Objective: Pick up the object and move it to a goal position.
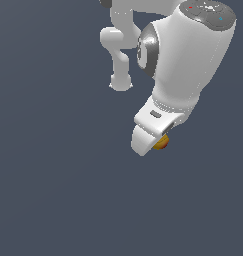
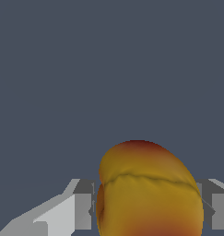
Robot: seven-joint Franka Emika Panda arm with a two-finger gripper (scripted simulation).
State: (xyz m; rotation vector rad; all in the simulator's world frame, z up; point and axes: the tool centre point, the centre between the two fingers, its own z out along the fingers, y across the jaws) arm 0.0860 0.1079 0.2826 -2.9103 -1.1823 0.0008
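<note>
The object is a small orange-yellow lumpy ball with red patches. In the exterior view it peeks out from behind the white finger of my gripper, near the middle of the frame. In the wrist view the ball fills the space between the two grey fingers, which press against its sides. The gripper is shut on the ball. Most of the ball is hidden by the finger in the exterior view.
The white arm reaches in from the top of the exterior view. A plain dark grey-blue surface lies all around. No goal marker shows in either view.
</note>
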